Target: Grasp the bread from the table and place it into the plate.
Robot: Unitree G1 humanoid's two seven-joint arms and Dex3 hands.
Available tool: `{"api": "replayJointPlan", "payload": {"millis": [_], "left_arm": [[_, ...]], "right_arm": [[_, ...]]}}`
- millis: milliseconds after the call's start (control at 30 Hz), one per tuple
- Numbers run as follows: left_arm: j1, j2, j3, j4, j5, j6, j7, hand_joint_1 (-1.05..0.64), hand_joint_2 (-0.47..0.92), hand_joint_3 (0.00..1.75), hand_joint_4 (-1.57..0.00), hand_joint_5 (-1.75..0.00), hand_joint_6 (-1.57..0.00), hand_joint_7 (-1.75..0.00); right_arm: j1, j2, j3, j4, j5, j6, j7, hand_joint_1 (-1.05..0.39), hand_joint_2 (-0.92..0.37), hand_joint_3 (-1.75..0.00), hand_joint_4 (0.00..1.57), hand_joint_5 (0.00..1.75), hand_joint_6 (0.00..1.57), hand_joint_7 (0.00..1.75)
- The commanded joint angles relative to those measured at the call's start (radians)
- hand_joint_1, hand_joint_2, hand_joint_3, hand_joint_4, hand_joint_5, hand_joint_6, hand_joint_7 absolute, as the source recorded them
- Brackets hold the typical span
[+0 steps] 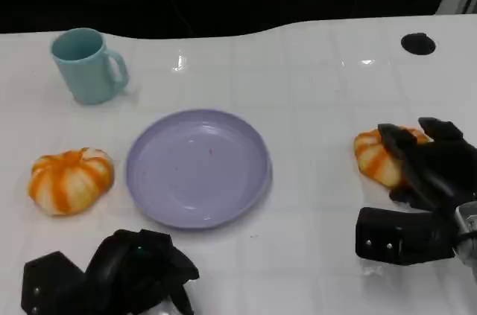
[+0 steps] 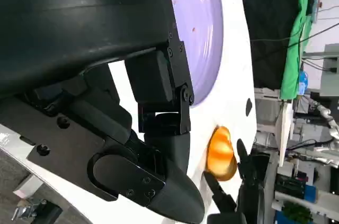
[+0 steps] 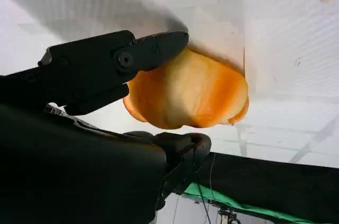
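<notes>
Our right hand (image 1: 417,162) is closing around the orange-and-white bread roll (image 1: 376,155) at the right side of the desk (image 1: 313,77), fingers (image 3: 153,49) laid against one flank and another finger curling under the opposite one in the right wrist view. We judge the roll not yet gripped, and it seems to sit on the desk yet. A second roll (image 1: 71,179) lies well apart, left of the lavender plate (image 1: 197,167), near a teal mug (image 1: 88,65). Our left hand (image 1: 119,274) hovers with fingers curled in on nothing.

Risks, as we judge them: the contact looks shallow, so the soft roll could squash or slip out on the lift. Carrying it too low could catch the plate's rim and shove the plate. Letting go near the edge could send the rounded roll rolling off.
</notes>
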Motion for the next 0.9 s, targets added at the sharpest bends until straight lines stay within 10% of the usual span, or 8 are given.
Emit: {"api": "replayJointPlan", "payload": {"millis": [33, 100, 167, 233, 900], "left_arm": [[0.004, 0.012, 0.006, -0.01, -0.003, -0.002, 0.006, -1.05, 0.8, 0.01, -1.5, -0.94, -1.57, -0.51], [0.003, 0.012, 0.006, -0.007, -0.005, -0.008, 0.001, -1.05, 0.8, 0.01, -1.5, -0.94, -1.57, -0.5], [0.003, 0.011, 0.006, -0.007, -0.004, -0.011, 0.002, -1.05, 0.8, 0.01, -1.5, -0.94, -1.57, -0.5], [0.002, 0.011, 0.006, -0.005, -0.005, -0.011, 0.002, -1.05, 0.8, 0.01, -1.5, -0.94, -1.57, -0.5], [-0.008, 0.008, 0.005, 0.007, -0.006, -0.013, -0.001, -1.05, 0.79, 0.0, -1.49, -0.95, -1.57, -0.49]], "right_arm": [[-0.036, 0.0, 0.01, 0.11, 0.044, -0.112, -0.11, -0.25, -0.9, -0.02, 0.89, 1.07, 1.03, 0.14], [-0.045, -0.003, 0.021, 0.147, 0.047, -0.159, -0.162, -0.22, -0.91, -0.02, 0.92, 1.57, 1.17, 0.42], [-0.051, -0.002, 0.029, 0.173, 0.049, -0.18, -0.197, -0.2, -0.9, -0.09, 0.91, 1.72, 0.8, 1.43], [-0.055, -0.001, 0.035, 0.19, 0.054, -0.191, -0.215, -0.19, -0.91, -0.15, 0.89, 1.74, 0.68, 1.66], [-0.077, 0.007, 0.044, 0.093, 0.078, -0.202, -0.328, -0.21, -0.43, -0.97, 0.91, 1.75, 0.67, 1.75]]}}
